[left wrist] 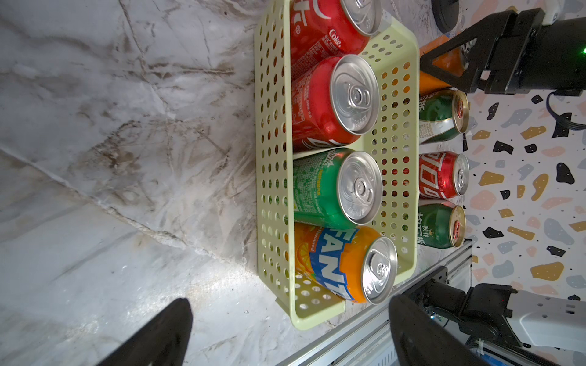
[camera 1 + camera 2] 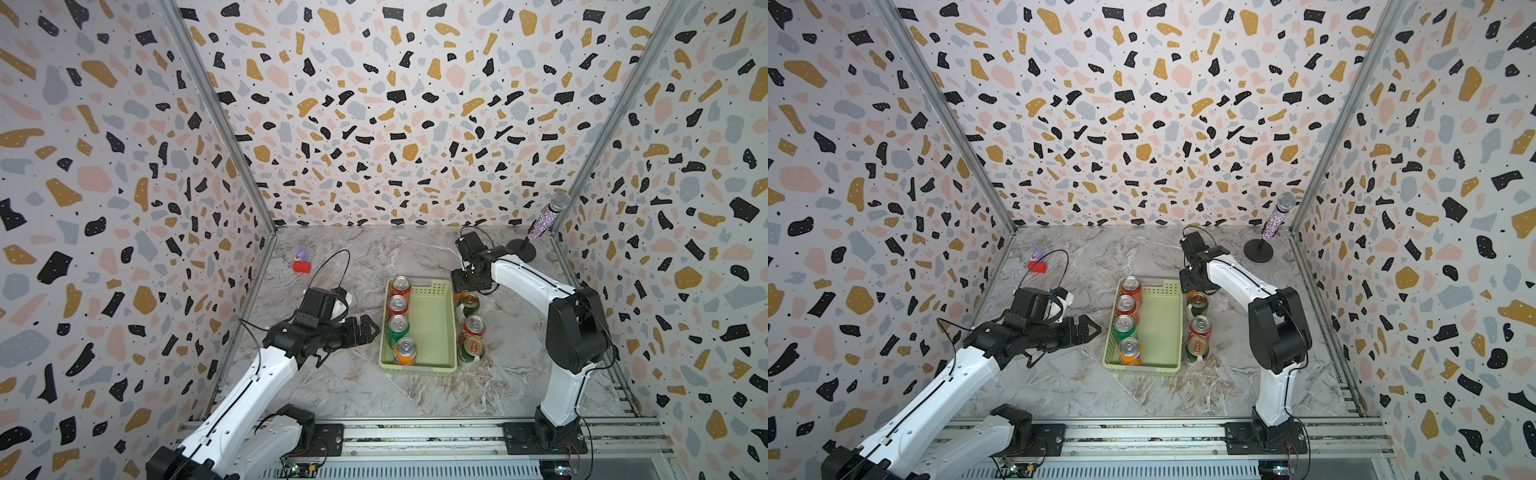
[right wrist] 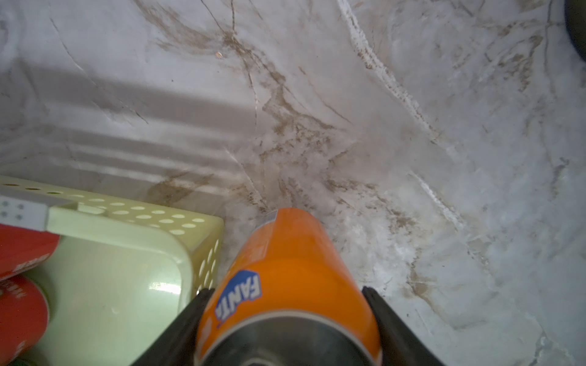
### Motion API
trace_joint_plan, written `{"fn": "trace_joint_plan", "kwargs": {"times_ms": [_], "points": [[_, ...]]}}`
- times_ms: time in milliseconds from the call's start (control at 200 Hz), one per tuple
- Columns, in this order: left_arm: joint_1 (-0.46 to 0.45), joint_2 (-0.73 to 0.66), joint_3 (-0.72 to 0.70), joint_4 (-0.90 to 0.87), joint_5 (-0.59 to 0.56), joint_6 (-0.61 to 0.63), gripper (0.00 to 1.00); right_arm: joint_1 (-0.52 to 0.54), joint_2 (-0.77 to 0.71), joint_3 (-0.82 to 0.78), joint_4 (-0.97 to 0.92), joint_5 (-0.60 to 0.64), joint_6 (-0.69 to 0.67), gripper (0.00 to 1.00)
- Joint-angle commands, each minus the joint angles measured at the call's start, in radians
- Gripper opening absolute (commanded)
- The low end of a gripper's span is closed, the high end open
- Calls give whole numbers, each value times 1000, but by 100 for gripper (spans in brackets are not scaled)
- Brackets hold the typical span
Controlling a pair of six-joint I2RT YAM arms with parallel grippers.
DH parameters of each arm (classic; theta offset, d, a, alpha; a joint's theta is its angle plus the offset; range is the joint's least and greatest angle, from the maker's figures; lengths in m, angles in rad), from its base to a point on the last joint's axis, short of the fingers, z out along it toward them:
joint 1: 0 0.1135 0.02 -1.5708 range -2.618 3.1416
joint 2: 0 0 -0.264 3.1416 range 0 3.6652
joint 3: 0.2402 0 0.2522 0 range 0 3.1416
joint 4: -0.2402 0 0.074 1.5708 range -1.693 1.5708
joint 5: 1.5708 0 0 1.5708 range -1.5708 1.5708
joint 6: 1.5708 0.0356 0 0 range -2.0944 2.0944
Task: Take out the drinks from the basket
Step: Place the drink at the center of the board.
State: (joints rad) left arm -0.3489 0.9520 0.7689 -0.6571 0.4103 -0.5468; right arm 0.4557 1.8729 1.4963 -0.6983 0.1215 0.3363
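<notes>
The pale yellow-green basket [image 2: 434, 332] [image 2: 1160, 332] [image 1: 393, 177] lies mid-table with several drinks along its left side: two red cans [image 2: 398, 304], a bright green one [image 2: 398, 328] and an orange one [image 2: 405, 351] [image 1: 336, 263]. Right of the basket stand three cans: dark green [image 2: 469, 304], red [image 2: 473, 327], dark green [image 2: 471, 351]. My right gripper [image 2: 464, 291] [image 3: 285, 291] points down at the basket's far right corner, shut on an upright orange can [image 3: 285, 260] [image 1: 439, 63] outside the basket. Whether that can touches the table is unclear. My left gripper [image 2: 366, 330] [image 1: 290, 320] hovers open left of the basket.
A glittery microphone on a round black stand [image 2: 540, 226] rises at the far right corner, behind the right arm. A small red and purple toy [image 2: 301, 262] lies far left. Patterned walls close three sides, and a metal rail [image 2: 415, 436] runs along the front.
</notes>
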Motion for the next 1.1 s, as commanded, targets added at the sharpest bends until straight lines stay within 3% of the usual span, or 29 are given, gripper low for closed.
{"fn": "trace_joint_plan", "kwargs": {"times_ms": [0,1096], "points": [[-3,-7,-11,21,8,-5,100,0,-26,4,23,4,14,29],[-3,8,-11,19,-6,-4,100,1,-72,-41,31,-58,15,84]]}}
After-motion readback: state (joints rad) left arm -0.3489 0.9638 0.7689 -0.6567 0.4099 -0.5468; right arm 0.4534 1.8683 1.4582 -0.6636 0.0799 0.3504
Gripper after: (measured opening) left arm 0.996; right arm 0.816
